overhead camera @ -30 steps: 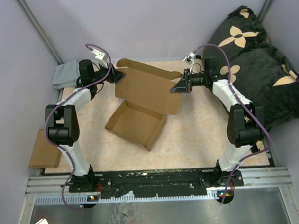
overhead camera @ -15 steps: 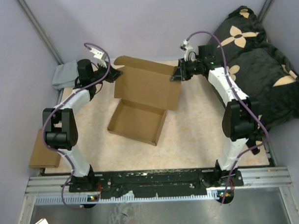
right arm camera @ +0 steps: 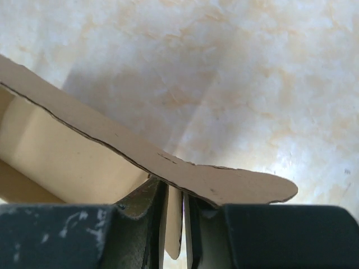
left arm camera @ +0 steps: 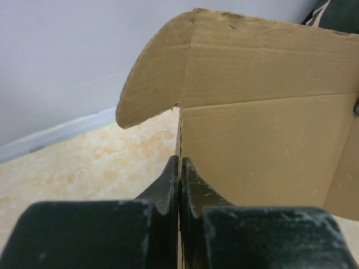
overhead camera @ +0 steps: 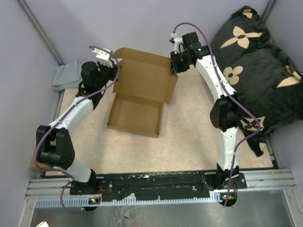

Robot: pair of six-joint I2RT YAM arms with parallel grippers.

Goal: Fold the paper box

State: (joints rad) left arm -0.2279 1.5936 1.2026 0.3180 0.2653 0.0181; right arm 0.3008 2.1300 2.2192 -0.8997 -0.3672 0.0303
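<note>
near edge: metal rail (overhead camera: 159, 183) carrying both arm bases. beyond it, a broad strip of bare marbled table (overhead camera: 192, 142), open across its width up to the box.

the paper box (overhead camera: 140, 89) sits left of centre, mid-depth on the table. its shallow tray lies flat, open side up. the lid panel rises from the tray's far edge toward the back wall (overhead camera: 138, 24). open table lies right of the tray. on the left, the left forearm runs close alongside.

left arm: elbow low at the left table edge, forearm angled far and inward. left gripper (overhead camera: 112, 74) (left arm camera: 179, 162) is at the lid's left edge, under the rounded corner flap of the box (left arm camera: 263, 134). its fingers (left arm camera: 165, 188) are pressed together with the cardboard edge clamped between them.

right arm: stretched long up the right side, forearm bent inward. right gripper (overhead camera: 174, 69) (right arm camera: 175, 196) is at the lid's right edge. jaws a little apart, straddling a small side flap of the box (right arm camera: 84, 145). a thin slit of light shows on each side, so the flap stands loose.

far left: grey cloth (overhead camera: 64, 76) just behind the left wrist. far right: black pillow (overhead camera: 259, 60) with tan flower print, crowding the right arm's outer side. the wall stands close behind the lid.
</note>
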